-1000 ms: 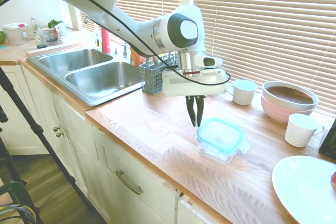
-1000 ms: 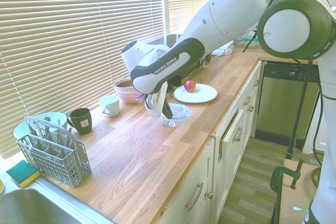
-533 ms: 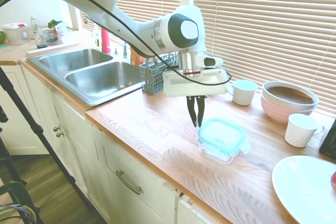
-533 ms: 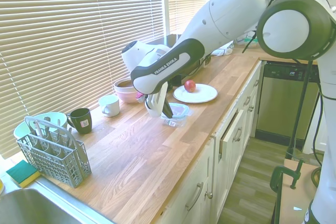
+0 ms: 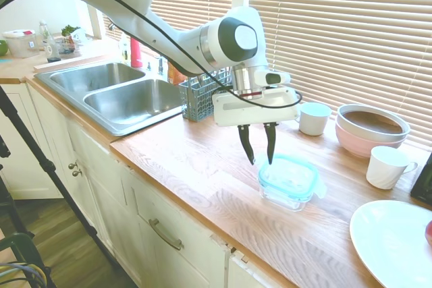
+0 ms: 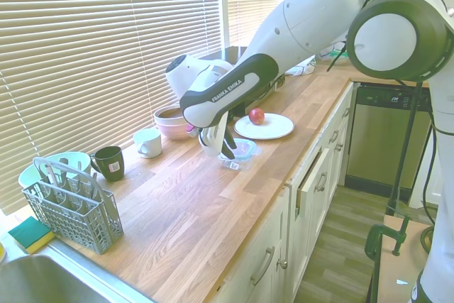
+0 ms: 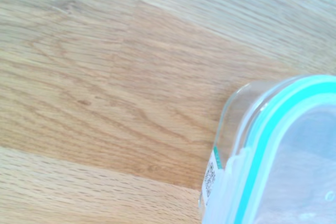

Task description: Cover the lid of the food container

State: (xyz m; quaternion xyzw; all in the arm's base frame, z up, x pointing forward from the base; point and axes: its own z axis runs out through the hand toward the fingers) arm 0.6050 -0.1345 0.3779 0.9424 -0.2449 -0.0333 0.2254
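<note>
The lid [image 5: 289,175], clear in the centre with a teal rim, lies on top of the clear glass food container [image 5: 283,195] on the wooden counter. My gripper [image 5: 260,158] points down at a slant toward the lid's left edge, open with nothing between its fingers. I cannot tell whether the fingertips touch the lid. In the second exterior view the gripper [image 6: 225,150] hangs in front of the lid [image 6: 243,148] and hides part of it. The wrist view shows one corner of the container [image 7: 231,124] with the lid's [image 7: 265,145] teal rim on it.
Behind the container stand a white mug [image 5: 314,118], stacked pink and grey bowls [image 5: 372,129] and another white mug [image 5: 387,166]. A white plate [image 6: 264,126] with an apple [image 6: 257,116] lies to the right. A cutlery basket [image 5: 202,92] and the sink [image 5: 115,92] are on the left.
The fingers were together and now stand apart. The gripper has shifted slightly right toward the lid, and the container with its lid has slid a little to the right.
</note>
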